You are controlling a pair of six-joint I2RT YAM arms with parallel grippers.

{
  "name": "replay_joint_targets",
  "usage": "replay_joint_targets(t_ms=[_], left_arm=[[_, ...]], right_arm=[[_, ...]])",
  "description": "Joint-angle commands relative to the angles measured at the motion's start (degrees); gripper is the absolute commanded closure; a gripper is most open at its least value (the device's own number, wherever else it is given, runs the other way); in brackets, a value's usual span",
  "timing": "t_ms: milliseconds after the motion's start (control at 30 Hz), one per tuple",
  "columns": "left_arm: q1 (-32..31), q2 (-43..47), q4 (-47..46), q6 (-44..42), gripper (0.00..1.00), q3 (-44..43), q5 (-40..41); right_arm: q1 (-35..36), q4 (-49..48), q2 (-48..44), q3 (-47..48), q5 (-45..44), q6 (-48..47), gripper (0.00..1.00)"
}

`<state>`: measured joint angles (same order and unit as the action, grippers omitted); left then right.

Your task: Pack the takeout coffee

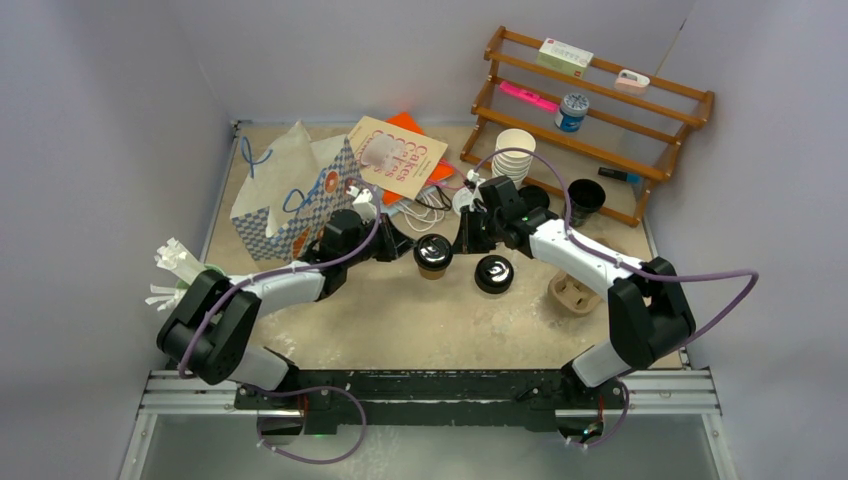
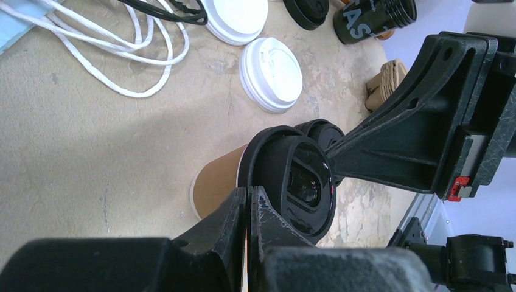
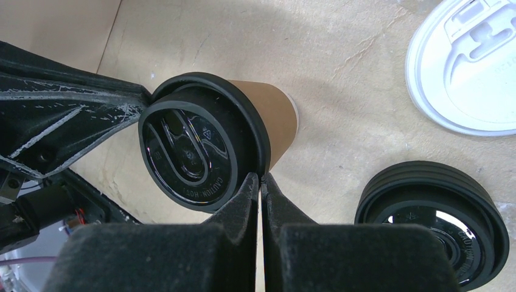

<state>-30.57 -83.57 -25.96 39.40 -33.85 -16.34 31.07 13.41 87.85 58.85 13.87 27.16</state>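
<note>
A brown paper cup with a black lid (image 1: 433, 256) stands mid-table. It also shows in the left wrist view (image 2: 286, 182) and the right wrist view (image 3: 201, 143). A low stack of black lids lies just right of it, also in the right wrist view (image 3: 432, 225). My left gripper (image 1: 405, 247) (image 2: 248, 198) is shut, its tip at the brown cup's lid rim on the left. My right gripper (image 1: 462, 243) (image 3: 260, 179) is shut, its tip at the same rim on the right. I see no cup with a white lid on it.
Loose white lids (image 2: 271, 73) and white cord (image 2: 122, 55) lie behind the cup. A brown cardboard carrier (image 1: 575, 293) sits to the right. A patterned paper bag (image 1: 290, 195), a stack of white cups (image 1: 514, 155), an open black cup (image 1: 585, 198) and a wooden rack (image 1: 590, 110) stand at the back.
</note>
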Motion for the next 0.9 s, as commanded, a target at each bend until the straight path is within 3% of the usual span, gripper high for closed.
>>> replay_joint_targets(t_ms=[0,867], left_arm=[[-1.4,-5.8,12.8,-2.7,0.99,3.9,1.3],[-1.3,-10.8,21.7,-4.1,1.0,4.3,0.4]], right_arm=[[0.2,2.2,1.9,-1.4,-3.3,-1.8,0.99],[0.2,3.8,3.5,-0.1,-3.5,-2.2,0.98]])
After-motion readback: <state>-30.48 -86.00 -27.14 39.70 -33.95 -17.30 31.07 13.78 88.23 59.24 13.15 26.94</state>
